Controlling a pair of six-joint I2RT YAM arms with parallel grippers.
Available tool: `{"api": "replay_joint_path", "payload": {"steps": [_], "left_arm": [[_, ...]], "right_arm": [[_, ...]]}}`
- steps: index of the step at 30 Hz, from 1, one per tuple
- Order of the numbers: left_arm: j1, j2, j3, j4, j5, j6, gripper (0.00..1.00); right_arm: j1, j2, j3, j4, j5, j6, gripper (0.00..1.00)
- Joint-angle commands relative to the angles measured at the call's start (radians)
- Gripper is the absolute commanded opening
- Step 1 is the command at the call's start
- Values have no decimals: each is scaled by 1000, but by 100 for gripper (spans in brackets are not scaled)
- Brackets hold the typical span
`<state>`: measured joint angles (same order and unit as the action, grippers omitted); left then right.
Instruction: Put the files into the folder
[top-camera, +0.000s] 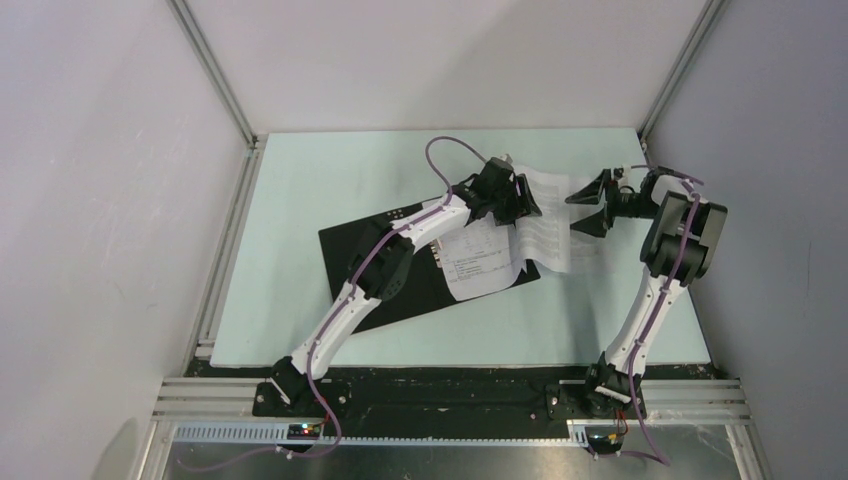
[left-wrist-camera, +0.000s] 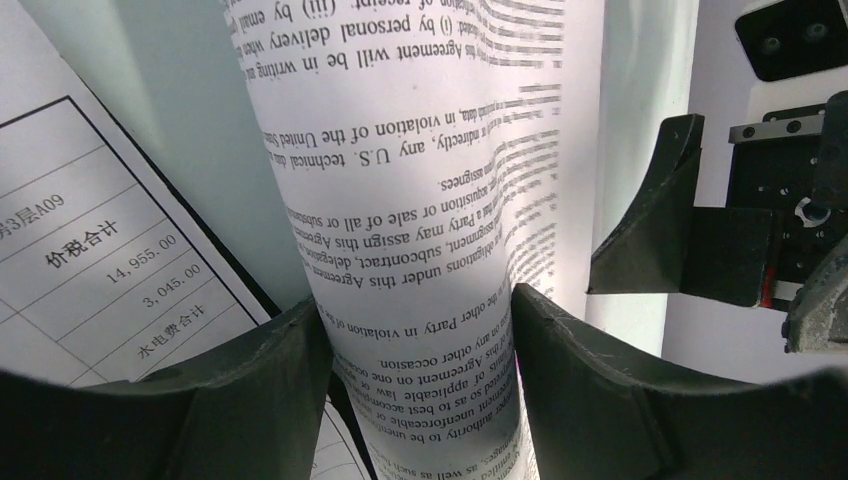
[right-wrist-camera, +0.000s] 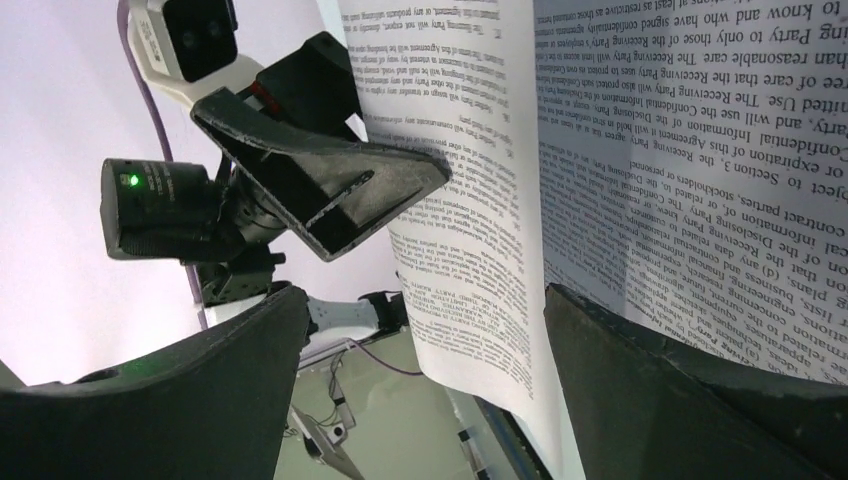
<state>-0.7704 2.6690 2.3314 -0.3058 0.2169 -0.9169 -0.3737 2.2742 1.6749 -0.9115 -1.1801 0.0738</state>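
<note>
The folder lies open on the table, black inside up. A white sheet with a printed table rests on its right half. More of the files, white text sheets, rise curled from the table beyond the folder's right edge. My left gripper is part open around this curl, both fingers at its sides. My right gripper faces it from the right, open. The sheets' free edge hangs between its fingers, and whether it touches either finger does not show.
The pale green table top is enclosed by white walls and aluminium corner posts. A metal rail runs along its left side. Both arm bases sit on a black strip at the near edge.
</note>
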Motion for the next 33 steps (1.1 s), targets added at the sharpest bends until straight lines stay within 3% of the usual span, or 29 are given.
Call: {"api": "replay_joint_path", "payload": {"steps": [1,6,12,18,22,27,33], "left_arm": [[-2,1,-19,20,9,3,69],[2,-5,-27,24,18,12,70],[3,-7,-47,53,49,16,71],[12,-13,-60,58,54,25,71],[17,-13,-64,62,66,19,71],[25,-9,-83,110,139,-22,71],[29,-11,-109,181,215,-77,71]], "right_arm": [[-9,-15,24,-99,-49,-118,93],[19,0,-1,-62,127,-109,91],[23,21,4,-4,-68,-26,88],[21,-29,-22,-48,263,-50,90],[23,-63,-71,-46,349,-59,92],[57,-32,-77,-24,316,-51,95],[90,33,-50,-1,153,-1,98]]}}
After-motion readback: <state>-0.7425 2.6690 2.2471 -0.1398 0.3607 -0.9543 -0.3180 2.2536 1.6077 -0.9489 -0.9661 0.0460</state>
